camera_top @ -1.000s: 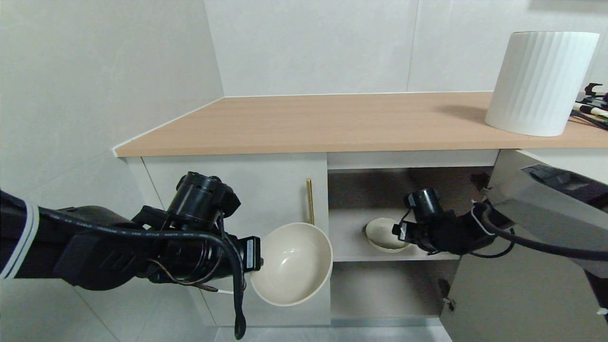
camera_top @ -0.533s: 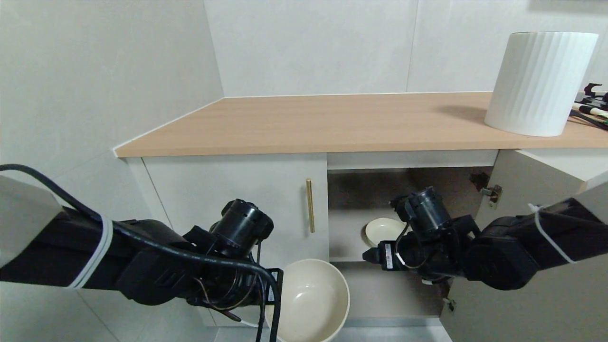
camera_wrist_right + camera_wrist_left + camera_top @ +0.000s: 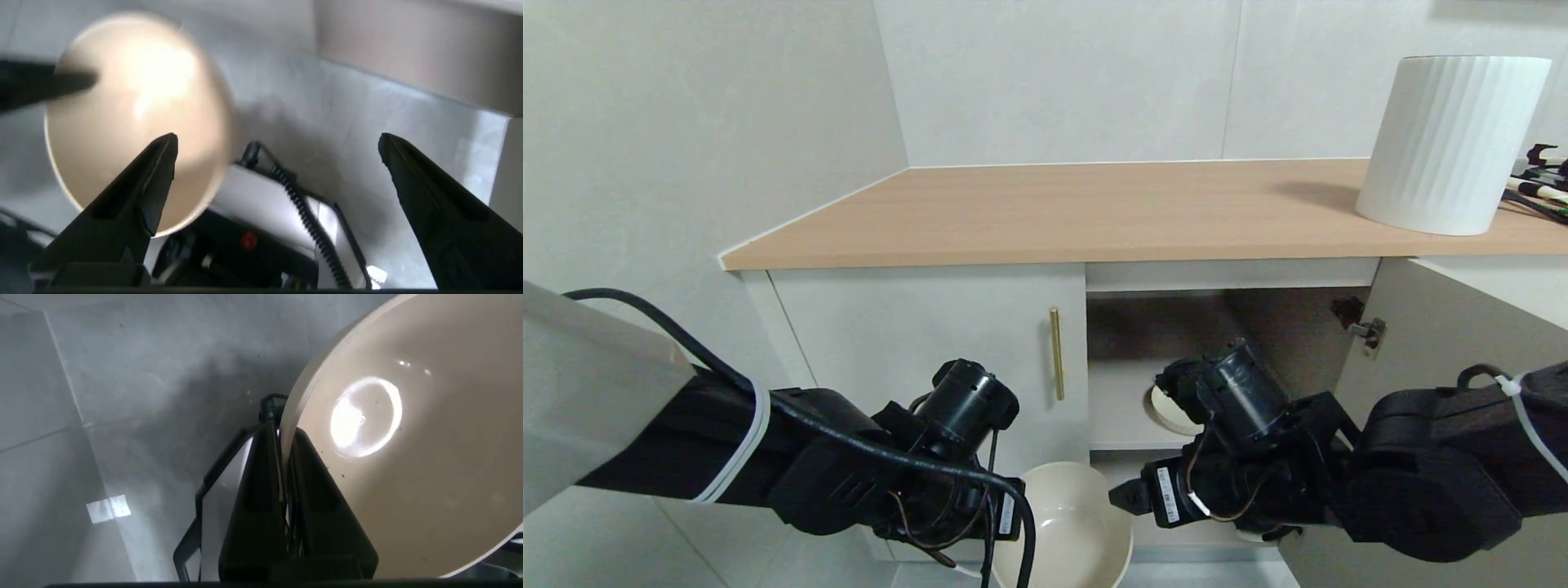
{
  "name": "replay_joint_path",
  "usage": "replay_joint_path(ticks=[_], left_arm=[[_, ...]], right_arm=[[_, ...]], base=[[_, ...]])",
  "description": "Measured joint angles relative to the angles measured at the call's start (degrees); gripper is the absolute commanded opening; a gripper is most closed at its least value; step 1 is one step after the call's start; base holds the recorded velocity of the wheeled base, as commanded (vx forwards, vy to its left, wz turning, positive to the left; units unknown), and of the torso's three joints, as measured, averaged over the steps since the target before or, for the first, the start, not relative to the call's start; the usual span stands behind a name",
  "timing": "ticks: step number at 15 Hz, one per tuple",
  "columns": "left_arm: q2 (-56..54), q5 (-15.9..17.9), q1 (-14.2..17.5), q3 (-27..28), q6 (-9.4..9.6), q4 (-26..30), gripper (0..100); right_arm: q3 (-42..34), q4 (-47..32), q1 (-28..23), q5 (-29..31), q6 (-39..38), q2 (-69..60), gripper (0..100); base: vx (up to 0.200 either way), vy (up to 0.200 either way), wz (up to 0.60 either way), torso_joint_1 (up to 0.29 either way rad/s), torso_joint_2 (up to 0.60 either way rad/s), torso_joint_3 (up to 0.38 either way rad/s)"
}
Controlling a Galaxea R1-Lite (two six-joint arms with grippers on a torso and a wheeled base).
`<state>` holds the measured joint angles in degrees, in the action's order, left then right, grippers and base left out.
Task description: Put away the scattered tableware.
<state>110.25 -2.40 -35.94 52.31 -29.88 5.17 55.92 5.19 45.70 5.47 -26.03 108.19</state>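
A cream bowl (image 3: 1066, 531) hangs low in front of the cabinet, below the shut left door. My left gripper (image 3: 1011, 523) is shut on its rim; in the left wrist view the fingers (image 3: 274, 469) pinch the edge of the bowl (image 3: 417, 457). My right gripper (image 3: 1125, 498) stands open just right of the bowl, nothing between its fingers (image 3: 139, 204). The bowl (image 3: 122, 106) shows beyond them. A small cream dish (image 3: 1166, 415) lies on the shelf inside the open cabinet, partly hidden behind the right wrist.
The right cabinet door (image 3: 1429, 327) stands open at the right. The left door has a gold handle (image 3: 1054, 353). On the wooden counter (image 3: 1054, 212) stands a white ribbed container (image 3: 1454, 143), with dark utensils (image 3: 1543, 184) beside it.
The left arm has dropped and the right has risen, and both have drawn back from the cabinet. The bowl came down and rightward with the left gripper. The right gripper pulled out of the shelf, leaving the dish there.
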Motion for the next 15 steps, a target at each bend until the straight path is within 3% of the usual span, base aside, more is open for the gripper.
replay_joint_path(ticks=[15], left_arm=[[-1.2,0.0,-1.0,-0.2,0.02,0.2,0]], right_arm=[[1.5,0.4,2.2,0.6,-0.6,6.3,100]], base=[[0.0,0.0,0.0,0.0,0.0,0.0]])
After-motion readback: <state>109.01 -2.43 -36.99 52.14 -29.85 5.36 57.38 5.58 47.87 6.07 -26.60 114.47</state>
